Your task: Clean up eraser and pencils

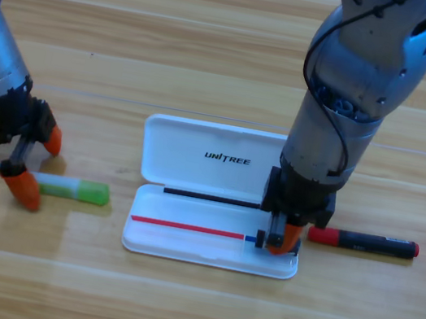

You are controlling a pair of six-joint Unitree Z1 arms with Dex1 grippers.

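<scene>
A white plastic case (pixel 211 167) lies open at the middle of a pale wooden table (pixel 170 309), its smooth lid hinged back and marked with a dark logo, its shallow tray toward the near edge. The right gripper (pixel 279 241) points straight down into the tray's right end, one orange jaw showing at the tip. A small dark block sits against that jaw, probably the eraser (pixel 261 238), but the arm's grey bulk hides most of it, and I cannot tell whether the jaws are clamped on it or parted.

Just right of the case, outside its rim, lies the black pencil (pixel 363 242), a matte round stick with red cap and red tip, lying crosswise on the wood with open table beyond it.

On the left, the left gripper (pixel 36 165) stands with its two orange jaws spread apart, one above and one at the near end of the green pencil (pixel 74 189). That pale, slightly glossy stick with its darker green end lies flat, well apart from the case. The left arm is cut off by the picture's edge. Bare planks run wide along the near side.
</scene>
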